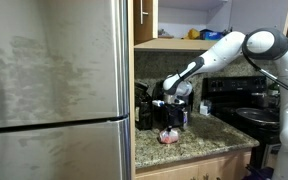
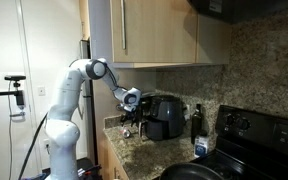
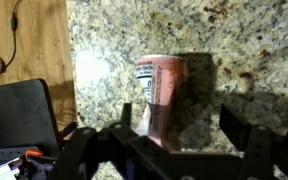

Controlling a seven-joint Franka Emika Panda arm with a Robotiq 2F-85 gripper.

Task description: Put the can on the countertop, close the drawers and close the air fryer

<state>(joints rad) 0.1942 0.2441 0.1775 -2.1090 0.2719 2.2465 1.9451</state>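
A pink can (image 3: 159, 95) lies on its side on the speckled granite countertop (image 3: 234, 50). It also shows in an exterior view (image 1: 169, 137), right below my gripper (image 1: 169, 120). In the wrist view my gripper (image 3: 179, 125) is open, its two dark fingers spread on either side, with the can nearer the left finger and not gripped. The black air fryer (image 2: 164, 117) stands on the counter just behind the gripper (image 2: 130, 120), and shows in both exterior views (image 1: 178, 109). I cannot tell whether it is open. No drawers are plainly in view.
A large steel fridge (image 1: 54, 90) stands beside the counter. A black stove (image 2: 254, 135) and a dark bottle (image 2: 196, 120) are past the air fryer. Wooden cabinets (image 2: 154, 30) hang overhead. A black object (image 3: 19, 115) sits left of the can.
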